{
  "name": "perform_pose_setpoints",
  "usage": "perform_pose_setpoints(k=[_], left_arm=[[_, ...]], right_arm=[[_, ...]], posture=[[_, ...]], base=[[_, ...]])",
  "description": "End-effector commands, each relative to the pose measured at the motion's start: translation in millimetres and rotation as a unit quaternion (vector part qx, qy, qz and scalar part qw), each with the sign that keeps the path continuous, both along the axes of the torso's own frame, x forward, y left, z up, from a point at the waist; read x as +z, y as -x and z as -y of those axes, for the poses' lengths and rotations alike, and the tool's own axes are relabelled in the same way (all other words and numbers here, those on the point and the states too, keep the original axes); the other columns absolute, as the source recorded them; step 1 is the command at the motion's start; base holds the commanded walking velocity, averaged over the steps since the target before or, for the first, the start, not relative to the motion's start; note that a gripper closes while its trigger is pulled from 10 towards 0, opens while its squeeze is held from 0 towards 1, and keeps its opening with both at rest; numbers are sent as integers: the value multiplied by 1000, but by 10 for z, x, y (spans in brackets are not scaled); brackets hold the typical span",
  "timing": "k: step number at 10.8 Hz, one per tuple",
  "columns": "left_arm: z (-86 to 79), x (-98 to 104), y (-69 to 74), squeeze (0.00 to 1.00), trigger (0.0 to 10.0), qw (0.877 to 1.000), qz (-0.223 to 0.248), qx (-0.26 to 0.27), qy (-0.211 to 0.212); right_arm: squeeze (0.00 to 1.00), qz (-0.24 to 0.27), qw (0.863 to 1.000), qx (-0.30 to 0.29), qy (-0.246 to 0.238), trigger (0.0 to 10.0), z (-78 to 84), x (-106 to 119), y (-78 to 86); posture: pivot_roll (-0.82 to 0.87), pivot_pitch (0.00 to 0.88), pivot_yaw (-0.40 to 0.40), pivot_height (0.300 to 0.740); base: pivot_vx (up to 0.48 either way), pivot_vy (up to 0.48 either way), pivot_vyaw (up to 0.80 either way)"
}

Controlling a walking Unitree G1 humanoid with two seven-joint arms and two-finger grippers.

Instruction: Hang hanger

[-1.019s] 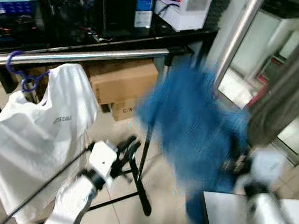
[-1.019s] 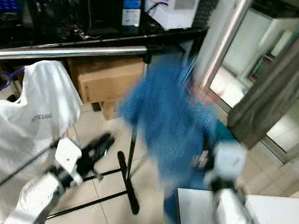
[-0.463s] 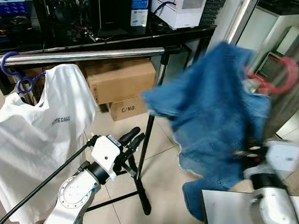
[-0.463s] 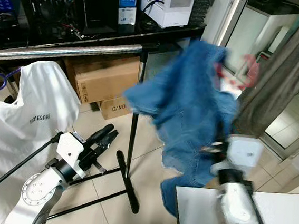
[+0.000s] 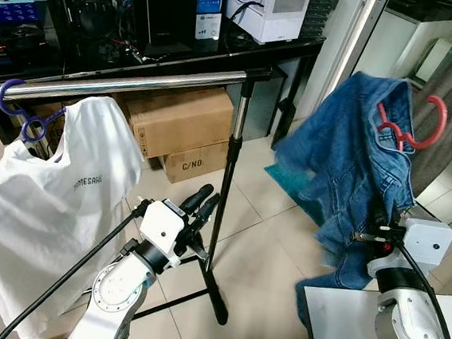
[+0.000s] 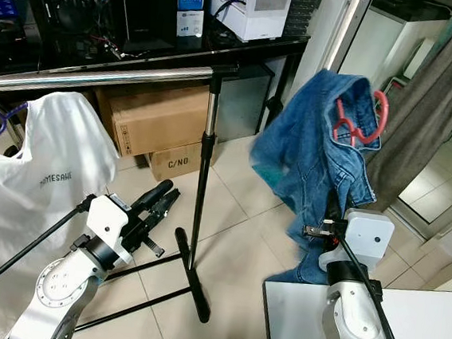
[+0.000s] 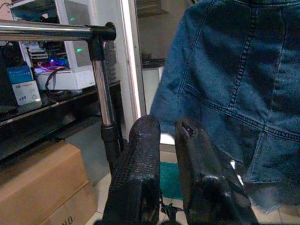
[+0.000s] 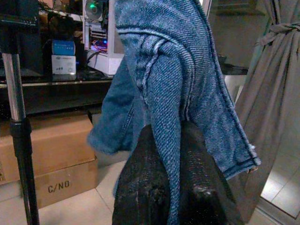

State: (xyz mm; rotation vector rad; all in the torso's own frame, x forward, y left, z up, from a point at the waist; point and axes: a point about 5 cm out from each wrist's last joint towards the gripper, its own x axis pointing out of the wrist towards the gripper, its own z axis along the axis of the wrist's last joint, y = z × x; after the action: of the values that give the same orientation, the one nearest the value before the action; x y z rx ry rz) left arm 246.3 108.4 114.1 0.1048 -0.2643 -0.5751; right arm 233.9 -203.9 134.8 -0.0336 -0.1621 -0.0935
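Right gripper clamped on denim jacket, left gripper slightly parted, empty

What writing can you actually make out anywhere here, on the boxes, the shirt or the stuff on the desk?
"C/NO" on the small cardboard box under the desk.
Grey print on the chest of the white shirt: too blurred to read for certain.
Label on the blue and white box on the desk: too small to read.
Large cardboard box: no legible print.
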Motion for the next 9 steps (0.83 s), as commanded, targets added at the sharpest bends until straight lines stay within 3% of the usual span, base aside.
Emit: perform_pose_setpoints(k=[1,4,9], left_arm=[[28,59,-19,0,10000,1000,12,-3,-3],[41,51,-14,0,10000,1000,9,-9,-3],[35,36,2,0,10000,1000,2,-17,1]], right_arm=[[0,31,1000,-3,4,10000,11,139,-8],[0,28,1000,2,-2,10000,-23,122,-2],[0,25,1000,13,-9,10000,-86,102,-7]], posture=[[44,51,-33,740],[42,53,-27,740],[47,52,-20,740]], base=[[0,-480,0],[0,-480,0],[0,0,0]])
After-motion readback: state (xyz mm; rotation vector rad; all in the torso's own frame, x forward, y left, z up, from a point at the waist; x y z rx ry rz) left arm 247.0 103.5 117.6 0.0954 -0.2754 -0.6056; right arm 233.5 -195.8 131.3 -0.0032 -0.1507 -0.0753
